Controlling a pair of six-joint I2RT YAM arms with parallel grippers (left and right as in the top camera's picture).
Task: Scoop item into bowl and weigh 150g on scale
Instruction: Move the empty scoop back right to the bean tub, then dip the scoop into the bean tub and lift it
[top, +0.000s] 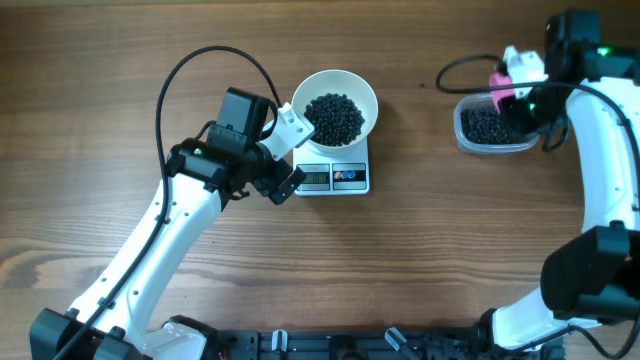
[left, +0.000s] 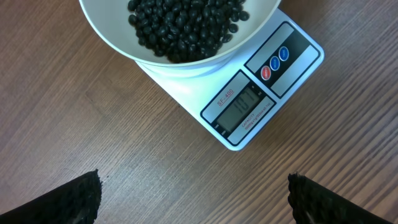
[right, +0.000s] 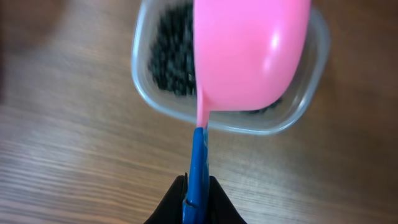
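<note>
Tiny glossy black beads (top: 334, 117) lie heaped in the smooth round white bowl (top: 366, 100), which sits on the flat white rectangular scale (top: 350, 178) on the wood-grain desk (top: 450, 250). The left wrist view shows the scale's face: a grey display with digits too faint to read, red lettering that looks like "SF-400", and a red and a blue button. The left gripper (left: 193, 193) hovers beside the scale, jaws wide and holding nothing. Only the right wrist view shows the right gripper (right: 198, 199) pinching the blue handle of a glossy pink scoop (right: 249, 50). The scoop is over a clear rounded tub (right: 311, 93) with more beads inside.
</note>
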